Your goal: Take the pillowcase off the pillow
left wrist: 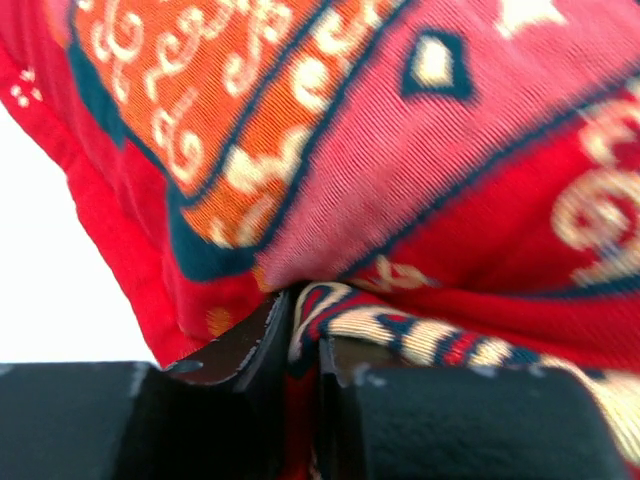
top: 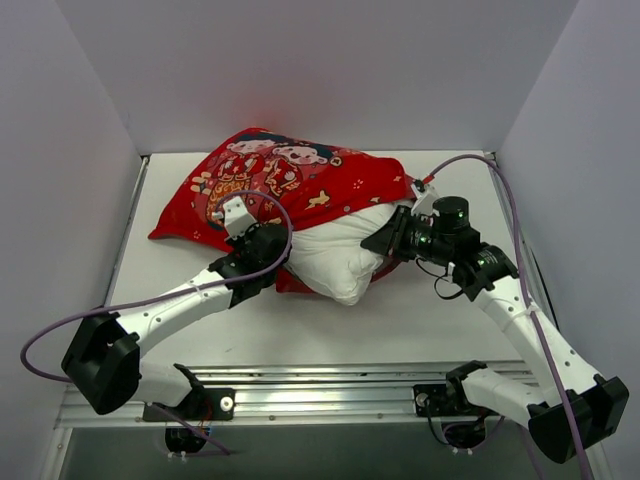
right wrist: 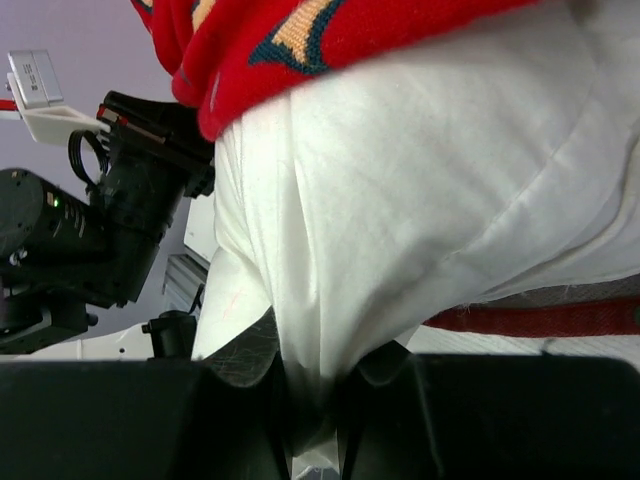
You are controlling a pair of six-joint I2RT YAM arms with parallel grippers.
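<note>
The red printed pillowcase (top: 290, 185) lies at the back middle of the table and covers the far part of the white pillow (top: 345, 250), whose near end bulges out of its opening. My left gripper (top: 280, 250) sits at the pillowcase's near edge. In the left wrist view its jaws (left wrist: 305, 340) stand close together with a fold of the patterned pillowcase (left wrist: 420, 180) between them. My right gripper (top: 385, 238) is at the pillow's right side. It is shut (right wrist: 315, 390) on a bunch of the pillow (right wrist: 420, 200), under the pillowcase's red hem (right wrist: 300, 40).
White walls close in the table (top: 420, 320) on the left, back and right. A metal rail (top: 330, 395) runs along the near edge between the arm bases. A purple cable (top: 500, 185) loops over the right arm. The left arm (right wrist: 120, 230) shows in the right wrist view.
</note>
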